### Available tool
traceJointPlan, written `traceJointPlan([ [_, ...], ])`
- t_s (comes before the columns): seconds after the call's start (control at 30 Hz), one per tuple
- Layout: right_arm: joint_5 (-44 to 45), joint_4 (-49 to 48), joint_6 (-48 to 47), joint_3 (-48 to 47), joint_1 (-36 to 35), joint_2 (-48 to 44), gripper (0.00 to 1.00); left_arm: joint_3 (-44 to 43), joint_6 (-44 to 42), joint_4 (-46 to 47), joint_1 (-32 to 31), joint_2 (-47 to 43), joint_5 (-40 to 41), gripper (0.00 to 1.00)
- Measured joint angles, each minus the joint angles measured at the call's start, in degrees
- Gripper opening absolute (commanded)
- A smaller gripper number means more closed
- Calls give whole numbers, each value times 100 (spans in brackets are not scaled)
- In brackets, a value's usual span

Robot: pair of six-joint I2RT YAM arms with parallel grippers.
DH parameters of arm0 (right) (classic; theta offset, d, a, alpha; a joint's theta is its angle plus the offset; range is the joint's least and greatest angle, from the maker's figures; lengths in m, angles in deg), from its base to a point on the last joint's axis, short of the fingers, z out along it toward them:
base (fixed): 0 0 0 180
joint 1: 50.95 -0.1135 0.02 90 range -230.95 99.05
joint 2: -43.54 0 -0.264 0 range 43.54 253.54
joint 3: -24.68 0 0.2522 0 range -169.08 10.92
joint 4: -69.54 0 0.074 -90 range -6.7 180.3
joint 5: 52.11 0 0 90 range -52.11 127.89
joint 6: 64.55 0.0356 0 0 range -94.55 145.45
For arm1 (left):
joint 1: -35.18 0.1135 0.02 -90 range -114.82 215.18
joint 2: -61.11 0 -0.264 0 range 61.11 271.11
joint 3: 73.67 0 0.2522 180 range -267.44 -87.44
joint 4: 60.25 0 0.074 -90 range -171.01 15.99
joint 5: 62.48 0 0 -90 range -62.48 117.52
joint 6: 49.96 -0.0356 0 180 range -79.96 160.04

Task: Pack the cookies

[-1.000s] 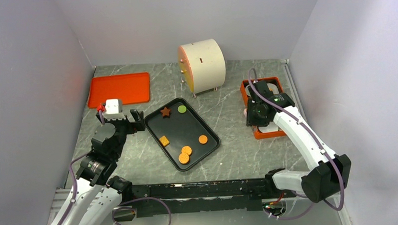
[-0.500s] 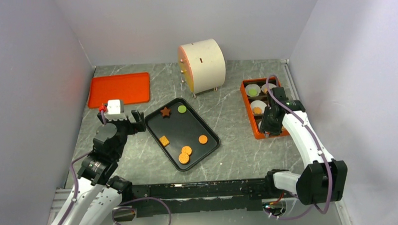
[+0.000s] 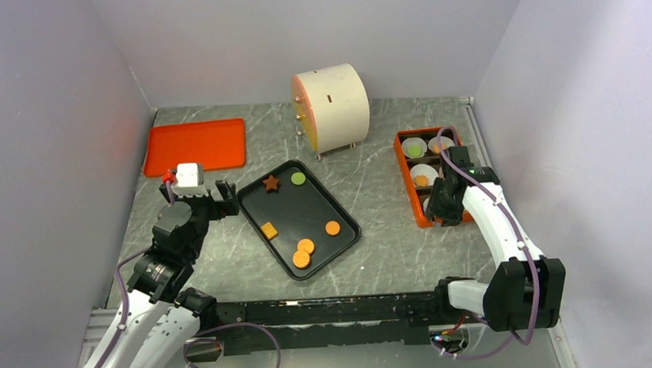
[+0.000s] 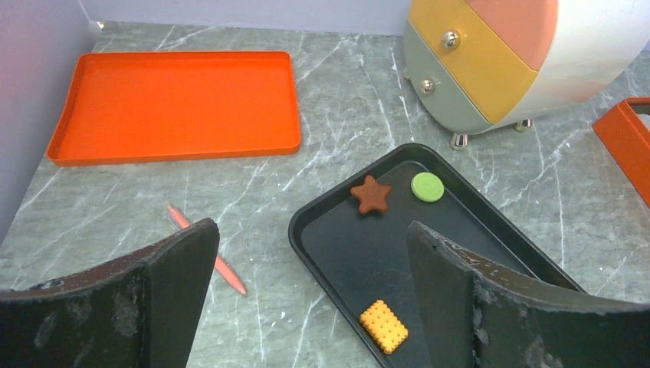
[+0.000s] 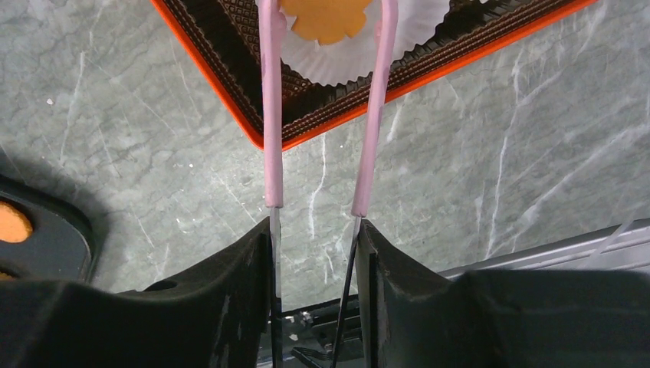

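Cookies lie on a black tray: a brown star, a green round, an orange square and three orange rounds. My left gripper is open and empty at the tray's left edge; the left wrist view shows the star, green round and square between its fingers. My right gripper is shut on pink tongs. The tong tips stand apart over an orange flower cookie in a white liner in the orange box.
A white round cabinet with coloured drawers stands at the back. A flat orange tray lies back left. A thin red stick lies on the table left of the black tray. Walls close in both sides.
My right gripper has moved right and lower, over the near end of the orange box, uncovering the liners with cookies. The left arm has not moved.
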State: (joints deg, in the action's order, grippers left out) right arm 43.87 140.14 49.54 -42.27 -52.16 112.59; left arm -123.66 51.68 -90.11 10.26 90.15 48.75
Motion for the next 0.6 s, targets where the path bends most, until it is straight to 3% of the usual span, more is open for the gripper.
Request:
traceJointPlan([
  [0.3, -181, 7, -57, 0, 17, -2, 45, 0, -2, 0, 0, 0, 0, 96],
  [0.6, -321, 35, -227, -258, 17, -223, 40, 2, -2, 0, 0, 0, 0, 96],
])
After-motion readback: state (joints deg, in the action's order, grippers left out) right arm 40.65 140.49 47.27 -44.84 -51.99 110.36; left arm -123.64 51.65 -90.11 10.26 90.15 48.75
